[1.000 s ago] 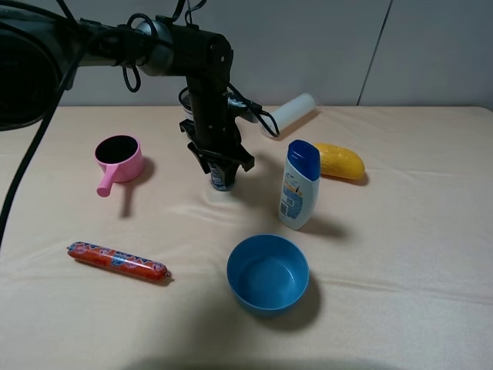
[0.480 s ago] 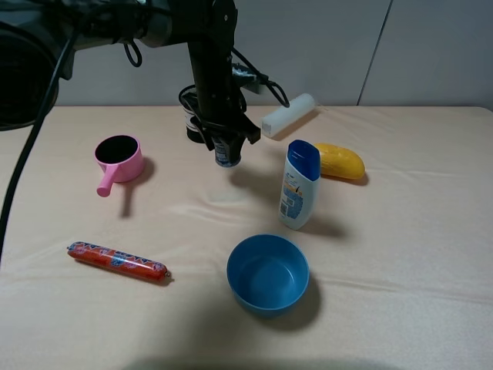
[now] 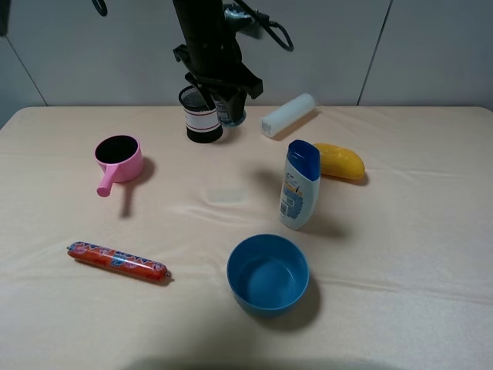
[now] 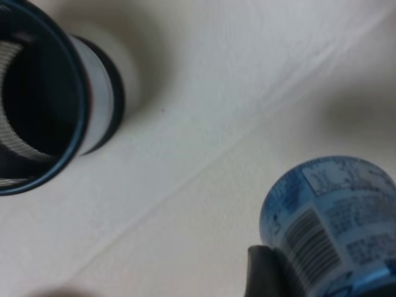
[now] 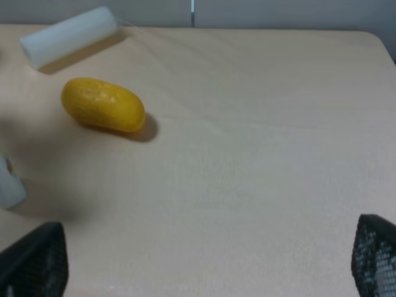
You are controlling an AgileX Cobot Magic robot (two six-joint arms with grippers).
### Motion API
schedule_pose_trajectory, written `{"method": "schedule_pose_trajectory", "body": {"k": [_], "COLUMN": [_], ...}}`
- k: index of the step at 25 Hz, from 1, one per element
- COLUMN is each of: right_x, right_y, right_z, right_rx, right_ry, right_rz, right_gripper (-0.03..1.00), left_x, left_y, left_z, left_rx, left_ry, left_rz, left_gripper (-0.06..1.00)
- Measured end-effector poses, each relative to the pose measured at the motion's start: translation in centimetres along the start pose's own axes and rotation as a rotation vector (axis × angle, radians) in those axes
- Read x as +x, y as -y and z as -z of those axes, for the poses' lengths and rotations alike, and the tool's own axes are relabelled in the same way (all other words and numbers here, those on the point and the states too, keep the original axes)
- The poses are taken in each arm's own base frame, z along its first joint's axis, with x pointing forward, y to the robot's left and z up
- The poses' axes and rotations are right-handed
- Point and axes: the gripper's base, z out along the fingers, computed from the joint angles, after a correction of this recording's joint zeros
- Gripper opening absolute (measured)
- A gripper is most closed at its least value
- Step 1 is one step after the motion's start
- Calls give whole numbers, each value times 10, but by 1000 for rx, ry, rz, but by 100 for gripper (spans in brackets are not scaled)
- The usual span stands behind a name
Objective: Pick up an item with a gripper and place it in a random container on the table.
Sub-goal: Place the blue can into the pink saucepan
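Note:
The item, a small dark jar with a blue label [image 3: 232, 116], hangs above the table [image 3: 400, 254], with my left gripper [image 3: 229, 98] shut on it. In the left wrist view the jar [image 4: 328, 219] fills the corner beside one black finger [image 4: 263, 275]. The container, a pink saucepan [image 3: 119, 159] with a dark inside, stands at the left, well away from the jar. My right gripper [image 5: 204, 263] does not show in the high view; its wrist view shows two black fingertips [image 5: 34, 260] set wide apart over bare cloth, open and holding nothing.
A black mesh cup [image 3: 202, 116] with a white band stands just left of the held jar. A white cylinder [image 3: 288, 114], a yellow oval item [image 3: 340, 160], a white-and-blue shampoo bottle [image 3: 299, 185], a blue bowl [image 3: 267, 274] and a red sausage [image 3: 117, 260] lie around.
My left gripper has lifted the jar off the cloth and carried it nearly straight up, ending beside the mesh cup. Nothing else has moved.

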Motion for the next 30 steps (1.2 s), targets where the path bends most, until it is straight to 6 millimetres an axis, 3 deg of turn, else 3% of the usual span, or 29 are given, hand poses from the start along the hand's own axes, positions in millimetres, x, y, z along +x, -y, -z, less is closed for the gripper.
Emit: {"method": "schedule_pose_trajectory", "body": {"k": [4,11,30], "right_x": [0,0,0], "right_y": [0,0,0], "right_z": [0,0,0], "right_rx": [0,0,0], "right_ry": [0,0,0], "right_rz": [0,0,0], "right_gripper": [69,69,69], "left_x": [7,25,96], "left_y": [1,-3,-103], "left_z": [26,48,45], "left_rx": [-7,-39,-83], "left_ry": [34,29,-96], "left_rz": [0,2,269], "left_gripper": [50,50,50]}}
